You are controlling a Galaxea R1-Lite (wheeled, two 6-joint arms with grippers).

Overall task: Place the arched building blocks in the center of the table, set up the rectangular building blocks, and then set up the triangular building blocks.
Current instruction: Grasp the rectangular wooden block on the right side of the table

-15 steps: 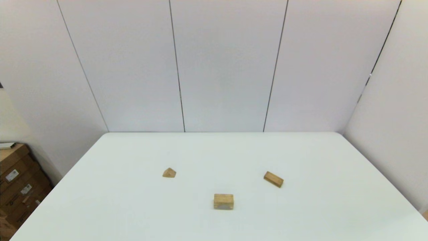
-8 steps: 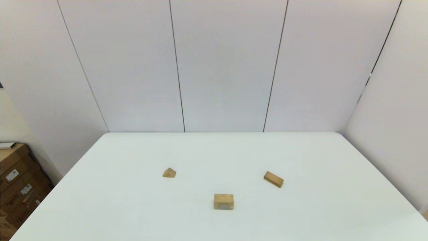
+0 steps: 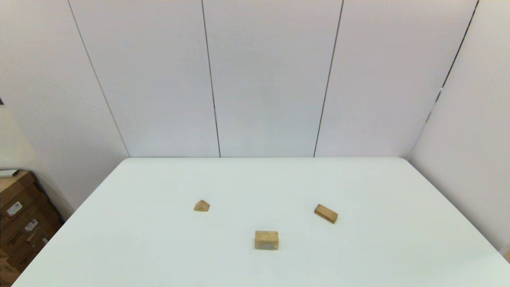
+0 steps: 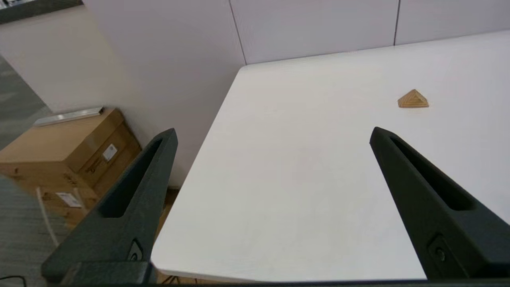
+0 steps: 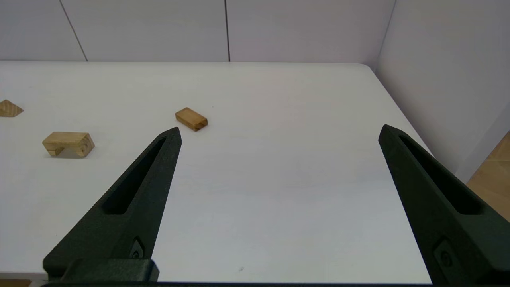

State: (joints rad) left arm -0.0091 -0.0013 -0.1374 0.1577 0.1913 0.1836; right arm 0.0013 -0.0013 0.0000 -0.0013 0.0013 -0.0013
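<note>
**Nothing stacked yet: three blocks lie apart, left arm moving, right arm parked**

None of the three steps shows any progress. The arched block (image 3: 266, 240) lies on the white counter (image 3: 159, 247) near the robot, roughly midway between left and right; from the right wrist view its hollow faces down toward the counter. It may already be close to the centre, though whether it sits far enough in is a matter of judgement. The rectangular block (image 3: 326, 213) lies flat, to the right of the arched block and a little farther away, turned at an angle. The triangular block (image 3: 202, 205) rests to the left and also a little farther off, ridge up. All three are well apart from each other; none touches another.

The left claw (image 4: 273, 133) hangs over the counter's near left corner, fingers spread wide and holding nothing. The right claw (image 5: 279, 131) waits at the near right edge, equally wide apart and empty. Neither shows in the head view.

Placing the arch, then setting the rectangle and finally the triangle, all appears to remain.
</note>
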